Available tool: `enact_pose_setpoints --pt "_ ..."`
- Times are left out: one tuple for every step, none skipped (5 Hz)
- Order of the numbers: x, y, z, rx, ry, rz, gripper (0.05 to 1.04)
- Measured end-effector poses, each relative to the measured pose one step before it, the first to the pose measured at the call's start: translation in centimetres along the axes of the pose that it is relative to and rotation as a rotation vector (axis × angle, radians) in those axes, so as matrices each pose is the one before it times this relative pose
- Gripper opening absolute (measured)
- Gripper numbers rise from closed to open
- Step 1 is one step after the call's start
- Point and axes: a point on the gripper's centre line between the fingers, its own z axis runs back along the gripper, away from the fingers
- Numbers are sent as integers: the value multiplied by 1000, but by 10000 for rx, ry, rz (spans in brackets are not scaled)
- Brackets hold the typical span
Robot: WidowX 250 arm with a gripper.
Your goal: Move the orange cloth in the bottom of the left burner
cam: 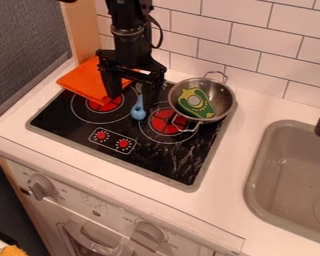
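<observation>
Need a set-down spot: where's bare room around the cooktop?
Free: the white counter between cooktop and sink, and the cooktop's front right, beside the knob panel. Crowded: the cooktop's back, with orange cloth, end effector, blue spoon and metal pot close together.

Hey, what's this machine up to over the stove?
A robot arm has its open gripper over the stovetop, beside the orange cloth, which overlaps the back left part. Whether they touch is unclear. A blue spoon lies near the middle, and a metal pot holds a green toy.
</observation>
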Motion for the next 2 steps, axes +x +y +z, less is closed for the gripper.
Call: enact_pose_setpoints --pt "-223 -85 -1186 -83 360 -46 1001" --pt "2374 3150 -550 -35 -131 81 1001"
